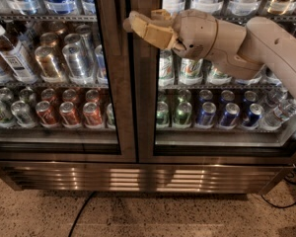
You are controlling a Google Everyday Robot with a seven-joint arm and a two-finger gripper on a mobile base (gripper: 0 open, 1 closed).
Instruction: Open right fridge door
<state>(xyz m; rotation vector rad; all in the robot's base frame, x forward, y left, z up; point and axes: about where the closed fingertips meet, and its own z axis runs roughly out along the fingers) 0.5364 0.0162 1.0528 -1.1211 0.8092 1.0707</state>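
Risk: tool sits at inner frame edge of right fridge door; grip state cannot be told; weak purchase could slip when pulling.

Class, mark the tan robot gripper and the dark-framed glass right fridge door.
dark-framed glass right fridge door (146, 107): camera view, its metal frame, seam side.
tan robot gripper (135, 24): camera view, fingertip end, at that door's frame.
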